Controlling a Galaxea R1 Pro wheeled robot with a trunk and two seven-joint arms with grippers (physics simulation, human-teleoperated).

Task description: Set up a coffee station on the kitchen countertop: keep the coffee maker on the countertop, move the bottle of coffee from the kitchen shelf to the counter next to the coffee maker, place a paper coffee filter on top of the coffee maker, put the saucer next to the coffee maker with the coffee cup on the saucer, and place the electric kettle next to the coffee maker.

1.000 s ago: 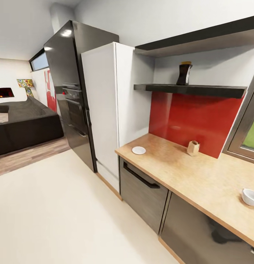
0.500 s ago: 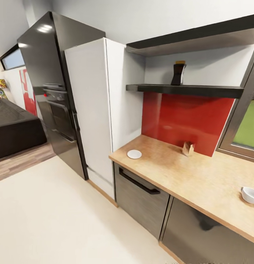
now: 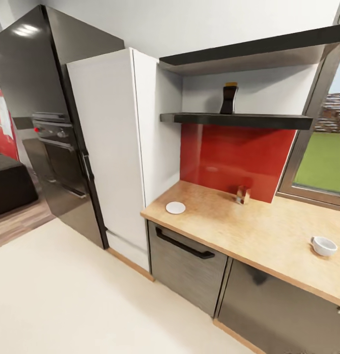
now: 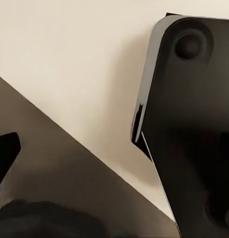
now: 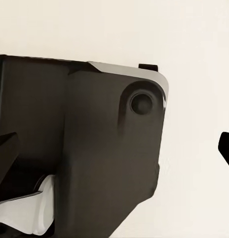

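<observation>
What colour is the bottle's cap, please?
Yellow-tan, on the dark bottle of coffee; head view.

A small tan box (image 3: 242, 195) is set at the worktop's back edge, against a glossy red splashback panel (image 3: 234, 160).

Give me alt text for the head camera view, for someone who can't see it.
A light wood kitchen countertop holds a white saucer near its left end and a white coffee cup far to the right. A dark bottle of coffee stands on the black kitchen shelf above a red backsplash.
</observation>
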